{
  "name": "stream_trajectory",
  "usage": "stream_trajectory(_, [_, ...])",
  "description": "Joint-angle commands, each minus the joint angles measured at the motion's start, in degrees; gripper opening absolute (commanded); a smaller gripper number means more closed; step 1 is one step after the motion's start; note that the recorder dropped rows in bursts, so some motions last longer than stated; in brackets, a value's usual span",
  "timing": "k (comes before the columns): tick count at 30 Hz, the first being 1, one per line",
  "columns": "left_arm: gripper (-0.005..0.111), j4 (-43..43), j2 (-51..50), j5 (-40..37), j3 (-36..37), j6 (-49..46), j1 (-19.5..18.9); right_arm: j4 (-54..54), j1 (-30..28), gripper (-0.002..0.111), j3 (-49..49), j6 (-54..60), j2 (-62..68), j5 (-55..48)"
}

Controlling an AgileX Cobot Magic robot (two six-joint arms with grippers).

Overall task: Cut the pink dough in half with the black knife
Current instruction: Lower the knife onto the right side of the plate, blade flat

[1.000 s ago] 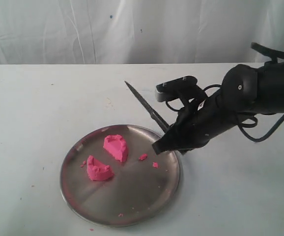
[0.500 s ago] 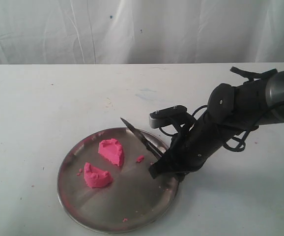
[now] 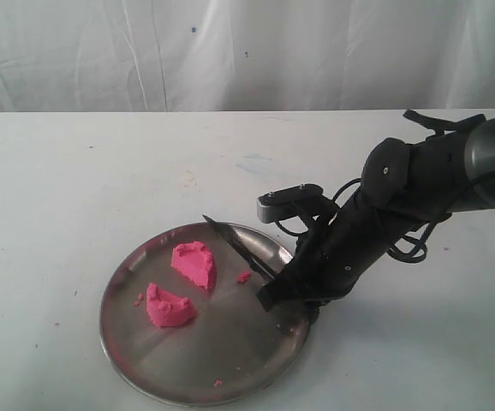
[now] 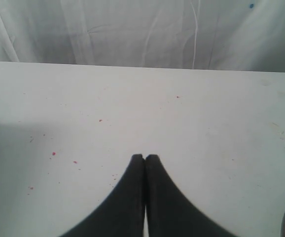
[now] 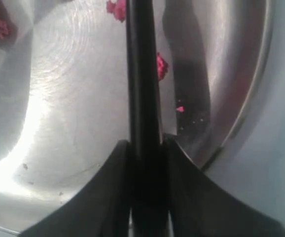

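Observation:
The pink dough lies in two rough wedge chunks on the steel plate point(image 3: 145, 351): one point(image 3: 194, 263) farther back, one point(image 3: 169, 306) nearer the front left. My right gripper point(image 3: 271, 295) point(image 5: 145, 143) is shut on the handle of the black knife point(image 3: 235, 247) point(image 5: 141, 74). The blade slants up and left over the plate's right part, its tip at the back rim, just behind the rear chunk and clear of it. My left gripper point(image 4: 145, 157) is shut on nothing above bare white table and does not show in the exterior view.
Small pink crumbs point(image 3: 245, 276) point(image 5: 161, 65) lie scattered on the plate, with tiny specks on the white table point(image 3: 76, 171). A white curtain point(image 3: 230, 51) hangs behind the table. The right arm's cables point(image 3: 410, 244) loop beside the plate's right rim.
The right arm has come down and toward the plate with the knife; the blade's tip has dropped from beyond the rim to right over it. The plate has slid slightly left.

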State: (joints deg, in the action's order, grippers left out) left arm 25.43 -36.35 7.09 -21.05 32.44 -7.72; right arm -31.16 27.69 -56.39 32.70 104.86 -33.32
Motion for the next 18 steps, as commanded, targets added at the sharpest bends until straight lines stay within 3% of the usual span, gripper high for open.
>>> stream_trajectory(1, [0.0,0.4,0.3,0.6,0.4,0.4,-0.1,-0.3,-0.1,0.026,-0.3,0.7,-0.1,0.6])
stream_trajectory(6, [0.0,0.4,0.3,0.6,0.4,0.4,-0.1,-0.3,-0.1,0.036,-0.3,0.7,-0.1,0.7])
stream_trajectory(18, [0.0,0.4,0.3,0.6,0.4,0.4,-0.1,0.1,-0.3,0.037,-3.5,0.7,-2.9,0.3])
